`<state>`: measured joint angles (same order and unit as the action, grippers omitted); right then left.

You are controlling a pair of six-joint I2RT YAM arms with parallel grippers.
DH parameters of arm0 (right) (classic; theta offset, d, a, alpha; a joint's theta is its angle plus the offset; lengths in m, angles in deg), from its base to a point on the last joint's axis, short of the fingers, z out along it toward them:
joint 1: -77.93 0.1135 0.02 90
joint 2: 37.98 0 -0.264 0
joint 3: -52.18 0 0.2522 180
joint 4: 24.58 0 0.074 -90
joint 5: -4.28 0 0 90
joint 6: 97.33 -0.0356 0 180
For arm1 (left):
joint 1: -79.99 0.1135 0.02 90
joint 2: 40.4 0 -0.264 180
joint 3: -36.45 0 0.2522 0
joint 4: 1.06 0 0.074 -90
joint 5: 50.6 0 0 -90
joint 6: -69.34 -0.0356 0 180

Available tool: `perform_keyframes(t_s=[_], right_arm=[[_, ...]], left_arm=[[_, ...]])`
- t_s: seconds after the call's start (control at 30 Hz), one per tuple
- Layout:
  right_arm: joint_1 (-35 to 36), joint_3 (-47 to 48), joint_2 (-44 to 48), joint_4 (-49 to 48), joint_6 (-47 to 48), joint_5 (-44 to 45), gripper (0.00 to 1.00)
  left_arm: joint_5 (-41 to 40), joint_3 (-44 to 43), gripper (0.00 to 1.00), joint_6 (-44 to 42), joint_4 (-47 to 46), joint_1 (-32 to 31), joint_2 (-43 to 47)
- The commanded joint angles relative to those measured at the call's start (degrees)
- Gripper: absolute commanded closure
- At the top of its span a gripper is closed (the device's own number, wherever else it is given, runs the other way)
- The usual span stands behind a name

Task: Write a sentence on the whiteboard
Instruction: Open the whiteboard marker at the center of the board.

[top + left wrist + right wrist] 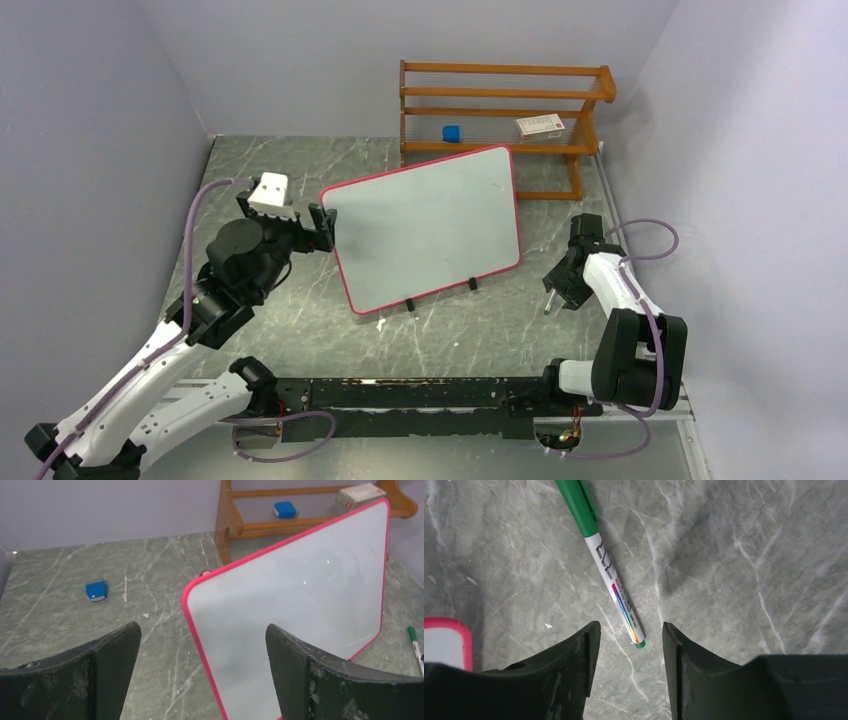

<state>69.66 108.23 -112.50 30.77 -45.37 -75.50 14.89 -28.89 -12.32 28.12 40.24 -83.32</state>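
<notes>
Pink-framed whiteboard (pixel 425 225) propped on table, left tool (pixel 322 227) spread wide in mid-air, right tool (pixel 630 626) parted around green marker (pixel 611 577) end

Table (pixel 480 330): grey-green marble-patterned surface with pale veins, enclosed by plain lavender walls (pixel 90 150) on three sides. Orange-brown wooden rack (pixel 500 110): slatted shelves between curved end pieces, standing at the far edge of the table against the back wall. On one shelf of the rack, a small blue block (pixel 451 132) sits towards the left and a flat white box with a red label (pixel 539 125) towards the right, well apart. A second small blue block with a pale edge (pixel 96 590) lies on the bare table, left of the rack. Green-capped marker pen (pixel 611 575): white barrel with a rainbow stripe and green end plug, lying flat on the table's right side.
</notes>
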Motion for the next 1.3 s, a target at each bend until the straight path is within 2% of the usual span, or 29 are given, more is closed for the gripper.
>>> perform_keyframes(t_s=[0.0, 0.2, 0.6, 0.77, 0.9, 1.27], right_arm=[[-0.5, -0.6, -1.7, -3.1, 0.8, -1.8, 0.50], [-0.5, -0.1, -6.1, -4.3, 0.9, -2.8, 0.62], [-0.3, -1.4, -9.6, -5.6, 2.0, -4.5, 0.78], [1.1, -0.9, -9.0, -6.3, 2.3, -3.6, 0.93], [4.6, 0.6, -7.2, -5.8, 1.5, -1.2, 1.00], [17.6, 6.1, 7.9, 0.1, 1.3, 2.5, 1.00]], left_arm=[[1.5, 1.3, 0.02, -1.1, -4.8, 2.3, 2.5], [3.6, 1.8, 0.02, -1.9, -5.4, 2.4, 1.8], [9.6, 4.6, 0.02, -2.0, -9.6, 2.7, 1.9], [12.8, 4.8, 0.02, -2.1, -10.2, 3.2, 1.6], [17.1, 4.2, 0.02, -2.0, -9.4, 3.6, 0.7], [23.8, 0.5, 0.02, 2.7, -5.6, 3.6, -5.0]])
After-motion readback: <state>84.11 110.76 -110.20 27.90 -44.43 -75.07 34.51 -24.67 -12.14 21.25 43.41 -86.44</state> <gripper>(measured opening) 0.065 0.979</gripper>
